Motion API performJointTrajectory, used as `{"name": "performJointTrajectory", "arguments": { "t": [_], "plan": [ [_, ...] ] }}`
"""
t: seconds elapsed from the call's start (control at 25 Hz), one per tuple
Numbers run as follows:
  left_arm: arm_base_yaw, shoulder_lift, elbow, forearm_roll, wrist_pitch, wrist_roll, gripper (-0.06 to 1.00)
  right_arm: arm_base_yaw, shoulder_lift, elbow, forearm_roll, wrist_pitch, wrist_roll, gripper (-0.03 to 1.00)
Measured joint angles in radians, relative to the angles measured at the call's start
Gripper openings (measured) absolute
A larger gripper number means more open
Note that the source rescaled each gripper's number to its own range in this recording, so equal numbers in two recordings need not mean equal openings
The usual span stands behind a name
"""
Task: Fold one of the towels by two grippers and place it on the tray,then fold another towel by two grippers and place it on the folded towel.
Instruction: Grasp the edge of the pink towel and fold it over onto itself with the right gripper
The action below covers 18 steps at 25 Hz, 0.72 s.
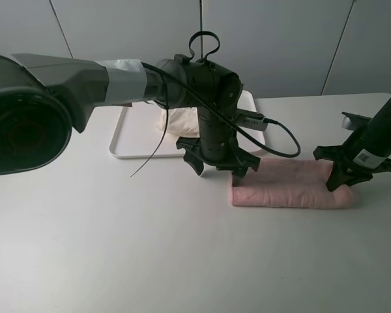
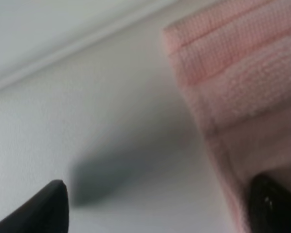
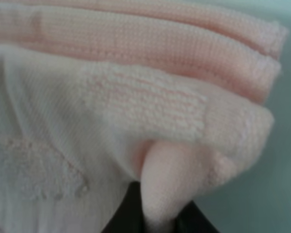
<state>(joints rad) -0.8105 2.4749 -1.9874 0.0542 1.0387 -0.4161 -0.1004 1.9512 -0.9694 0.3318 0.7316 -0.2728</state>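
Note:
A pink towel (image 1: 290,186) lies folded into a long strip on the table, in front of the tray. A cream towel (image 1: 179,120) lies folded on the white tray (image 1: 120,140) at the back. My left gripper (image 1: 218,168) is open just above the table at the pink towel's left end. In the left wrist view (image 2: 155,208) one fingertip (image 2: 276,204) is at the towel's edge (image 2: 242,82) and the other is over bare table. My right gripper (image 1: 347,179) is at the towel's right end. In the right wrist view (image 3: 155,216) it is shut on a pinched fold of the pink towel (image 3: 136,97).
The left arm reaches across the middle of the table, with a black cable (image 1: 280,134) looping beside it. The tray stands just behind the left gripper. White table surface (image 1: 182,261) lies in front of the pink towel.

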Motion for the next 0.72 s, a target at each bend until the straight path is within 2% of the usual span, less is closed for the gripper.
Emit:
{"name": "performJointTrajectory", "arguments": {
  "t": [0.4,0.52,0.72],
  "plan": [
    [0.0,0.0,0.0,0.002,0.002,0.017,0.96,0.0,-0.128,0.004,0.136,0.09,0.0,0.06],
    [0.0,0.0,0.0,0.002,0.002,0.024,0.96,0.0,-0.144,0.004,0.208,0.139,-0.02,0.06],
    [0.0,0.0,0.0,0.004,0.002,0.038,0.96,0.0,-0.146,0.004,0.393,0.19,-0.106,0.06]
  ]
}}
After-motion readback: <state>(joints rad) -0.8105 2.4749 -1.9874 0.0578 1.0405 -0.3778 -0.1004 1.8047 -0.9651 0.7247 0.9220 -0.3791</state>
